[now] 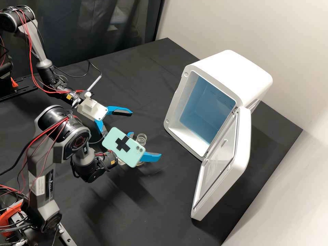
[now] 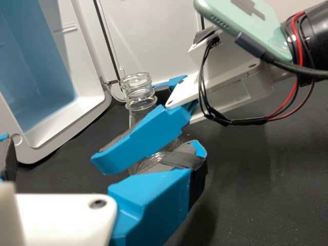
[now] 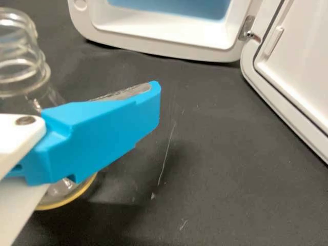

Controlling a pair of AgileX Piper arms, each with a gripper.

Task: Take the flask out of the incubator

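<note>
1. The flask stands upright on the bench, outside the incubator and near its open mouth. Its neck is uncapped.
2. The incubator door is swung fully open, with its lower edge on the bench.
3. The right gripper, which carries a mint-green phone on its wrist, is level with the flask. Its fingers are spread, and the flask stands between them. One finger is on its left and the other on its right, looking toward the incubator. Whether either pad touches the glass cannot be told.
4. The left gripper hangs above the bench, farther from the incubator than the flask. It is just beside the right gripper. Its fingers are spread and grasp nothing.
</note>
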